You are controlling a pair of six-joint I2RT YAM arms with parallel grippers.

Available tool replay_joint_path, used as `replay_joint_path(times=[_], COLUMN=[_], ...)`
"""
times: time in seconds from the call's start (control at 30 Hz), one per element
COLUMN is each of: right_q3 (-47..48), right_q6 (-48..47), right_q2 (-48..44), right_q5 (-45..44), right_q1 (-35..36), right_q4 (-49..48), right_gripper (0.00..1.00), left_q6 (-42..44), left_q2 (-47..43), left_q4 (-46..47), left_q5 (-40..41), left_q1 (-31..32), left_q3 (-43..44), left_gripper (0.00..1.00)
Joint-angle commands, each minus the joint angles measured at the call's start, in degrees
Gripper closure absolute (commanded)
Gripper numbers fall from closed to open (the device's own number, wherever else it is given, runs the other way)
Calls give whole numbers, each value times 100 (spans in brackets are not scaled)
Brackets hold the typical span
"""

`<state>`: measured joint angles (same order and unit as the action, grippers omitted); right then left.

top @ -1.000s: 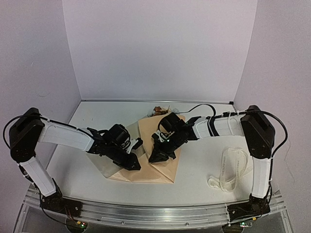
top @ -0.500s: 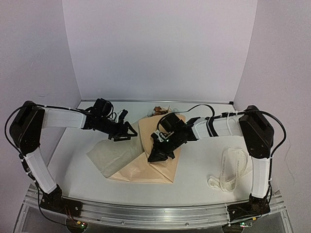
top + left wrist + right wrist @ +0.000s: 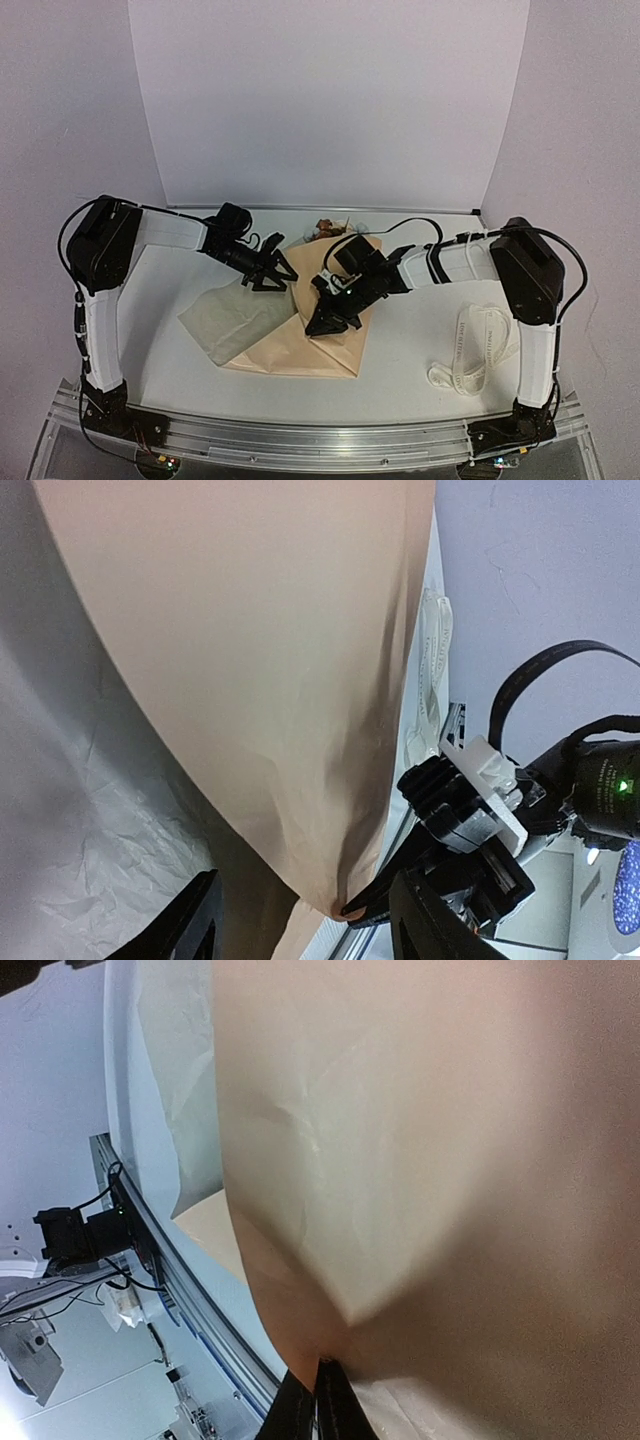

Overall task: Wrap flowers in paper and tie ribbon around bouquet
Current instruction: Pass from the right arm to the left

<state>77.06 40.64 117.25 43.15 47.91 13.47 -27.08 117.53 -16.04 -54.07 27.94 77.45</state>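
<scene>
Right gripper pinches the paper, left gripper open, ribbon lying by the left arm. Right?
Not quite. In the top view the ribbon lies by the right arm, not the left. The rest holds: the right gripper pinches the paper and the left gripper is open.

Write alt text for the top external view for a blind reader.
Peach-tan paper lies folded on a table, flowers poking from its far end. The right gripper pinches a fold with shut jaws; the left gripper hovers open beside it. The ribbon lies loose at right.
</scene>
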Motion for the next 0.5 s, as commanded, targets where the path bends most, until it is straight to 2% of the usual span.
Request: replay_joint_path(times=[0.0, 0.17, 0.23, 0.37, 0.47], right_q3=[31, -7, -24, -75, -89], right_q6=[1, 46, 65, 86, 160], right_q2=[-22, -49, -45, -54, -87], right_q5=[413, 496, 524, 506, 524], right_q1=[-30, -69, -93, -122, -134], right_q4=[-385, -441, -443, -437, -429], right_gripper=[96, 94, 92, 85, 76], left_q6=[318, 210, 194, 92, -12], left_q2=[367, 470, 501, 518, 469], left_q4=[-281, -28, 8, 191, 362], left_q5=[-512, -557, -549, -463, -370], left_q1=[-35, -35, -35, -35, -34], left_q3=[472, 491, 489, 420, 338], left_gripper=[44, 50, 58, 81, 93])
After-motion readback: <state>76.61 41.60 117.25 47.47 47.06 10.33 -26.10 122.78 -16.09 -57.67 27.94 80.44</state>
